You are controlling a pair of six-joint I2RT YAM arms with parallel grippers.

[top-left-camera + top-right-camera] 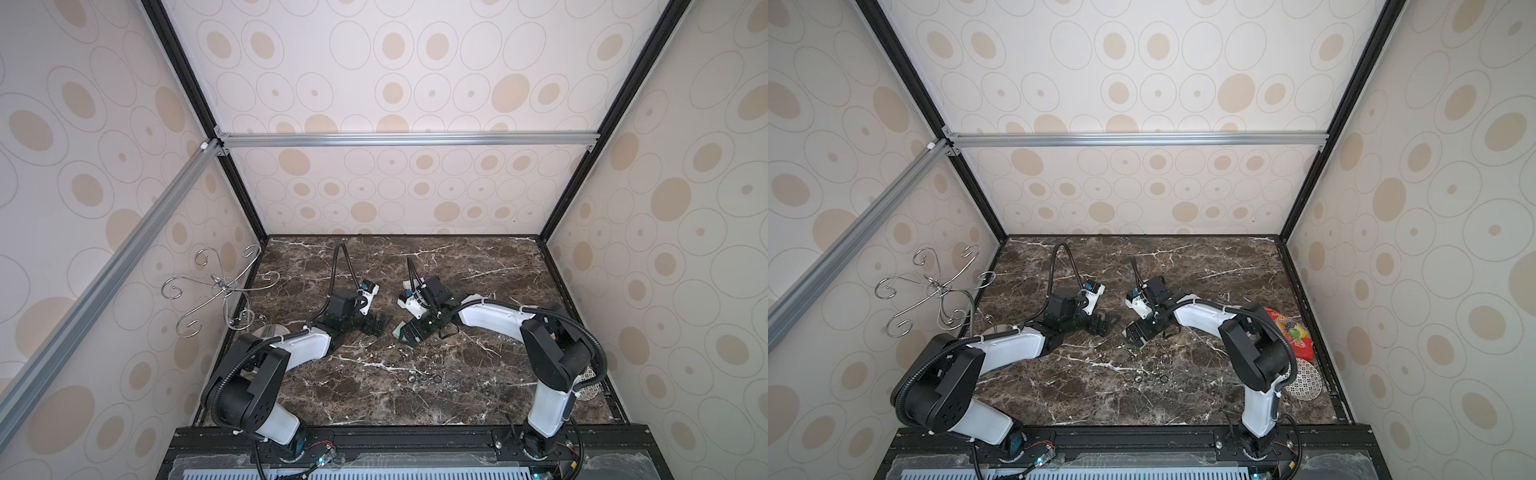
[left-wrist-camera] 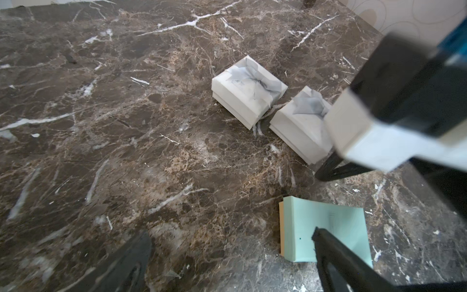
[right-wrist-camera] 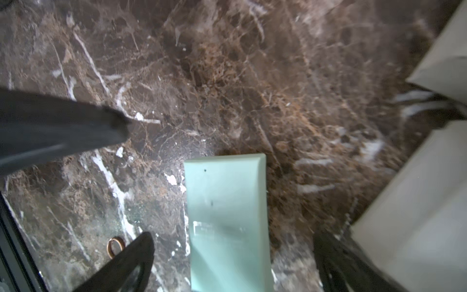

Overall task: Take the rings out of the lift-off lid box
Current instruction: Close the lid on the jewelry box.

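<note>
Three small dark rings (image 1: 424,378) can be made out in a row on the marble, nearer the arm bases than the single mint-green box (image 2: 326,227). Two white gift boxes (image 2: 249,92) with grey bows sit side by side near that box. Well off to its left stands one curly silver wire stand (image 1: 219,286); well off to its right lie one red candy bag (image 1: 1292,332) and one patterned round dish (image 1: 1307,382).

You have a table (image 2: 126,151) of dark-brown marble look, white-veined, smooth and glossy. On it, note two white boxes (image 2: 249,101) in matt card, each with a sheer grey cloth bow (image 2: 254,77); one mint-green card piece (image 2: 328,227), matt and smooth; small rings (image 1: 424,378) of thin dark metal, the ring seen close (image 3: 115,246) coppery and shiny. Your wire stand (image 1: 220,286) is bright polished silver metal.
</note>
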